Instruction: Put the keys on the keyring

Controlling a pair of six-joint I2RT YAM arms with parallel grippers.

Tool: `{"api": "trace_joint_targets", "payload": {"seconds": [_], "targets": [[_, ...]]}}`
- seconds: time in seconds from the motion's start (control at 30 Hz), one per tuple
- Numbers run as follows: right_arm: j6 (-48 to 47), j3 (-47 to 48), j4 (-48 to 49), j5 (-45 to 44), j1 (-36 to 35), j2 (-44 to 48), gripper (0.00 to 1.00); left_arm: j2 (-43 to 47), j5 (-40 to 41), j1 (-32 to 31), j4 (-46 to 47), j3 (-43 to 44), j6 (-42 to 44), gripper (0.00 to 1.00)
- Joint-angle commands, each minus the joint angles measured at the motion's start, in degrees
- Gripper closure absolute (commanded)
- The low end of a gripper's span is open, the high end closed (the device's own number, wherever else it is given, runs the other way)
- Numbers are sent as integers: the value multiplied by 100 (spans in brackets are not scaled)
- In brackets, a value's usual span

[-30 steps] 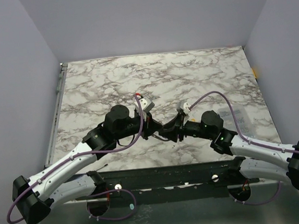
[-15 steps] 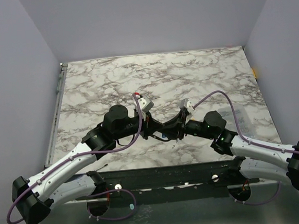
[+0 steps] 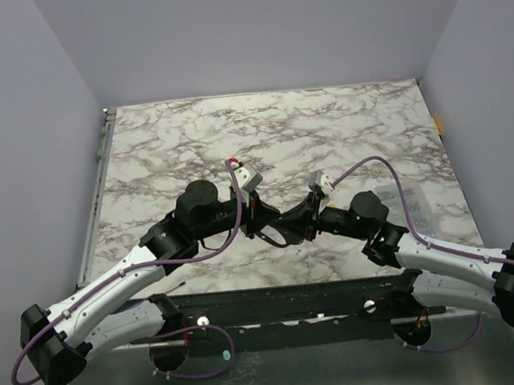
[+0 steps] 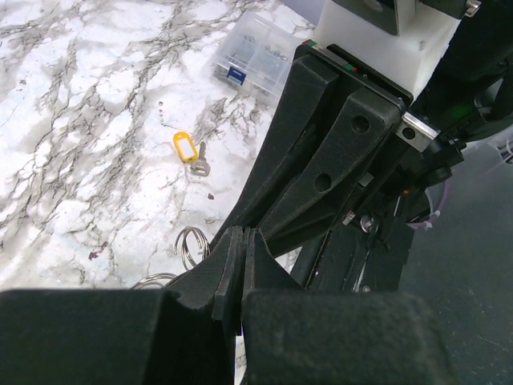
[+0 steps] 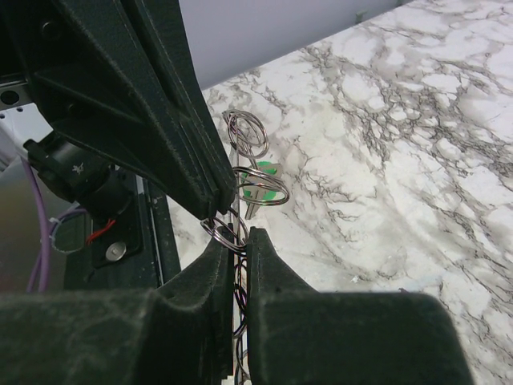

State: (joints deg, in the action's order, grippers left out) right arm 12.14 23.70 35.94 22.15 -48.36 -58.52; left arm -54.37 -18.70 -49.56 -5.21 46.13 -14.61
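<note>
Now, nearest your right wrist camera, the right gripper has its matte black, grainy fingers drawn almost together. Thin silvery wire of the keyring sits in the narrow slot between them, so it is pinching that ring well above the tabletop. More coils of the same wire run down the slot toward the lens.

Touching the right gripper's tips from the other side, the left gripper is pressed fully together. Its fingers are long, ribbed black wedges. You cannot tell from either wrist view whether it nips the wire or only meets it.

Just beyond the right gripper, the green key lies flat on the marble tabletop, its round green head threaded by a shiny split ring. A second split ring hangs in the air just past it, a double coil of steel.

Off to one side of the right gripper, a coiled ring hangs above the white, grey-veined marble. Farther that way is the yellow key, with an oval yellow tag and a short grey blade. Farthest from the right gripper is a clear plastic box with compartments, its contents too small to read.
</note>
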Motion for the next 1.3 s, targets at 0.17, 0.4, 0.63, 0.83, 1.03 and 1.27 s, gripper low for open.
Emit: {"api": "trace_joint_targets", "payload": {"seconds": [0.17, 0.4, 0.63, 0.83, 1.03, 1.27], "targets": [[-1, -93, -149, 347, -11, 418, 99, 295, -121, 29, 105, -76, 132, 74], [-5, -72, -799, 1115, -7, 1404, 99, 1048, 131, 32, 52, -50, 536, 29], [698, 460, -932, 2373, -7, 1440, 99, 1955, -139, 30, 35, 136, 1020, 26], [1365, 990, -1015, 3265, -8, 1283, 99, 2458, -762, 32, 7, 146, 1311, 27], [1651, 1488, -1636, 3648, -7, 1026, 99, 2302, -1401, 27, -4, 243, 1373, 27], [1977, 1555, -1772, 3704, -7, 904, 99, 1773, -2436, 29, -1, 571, 1300, 28]]}}
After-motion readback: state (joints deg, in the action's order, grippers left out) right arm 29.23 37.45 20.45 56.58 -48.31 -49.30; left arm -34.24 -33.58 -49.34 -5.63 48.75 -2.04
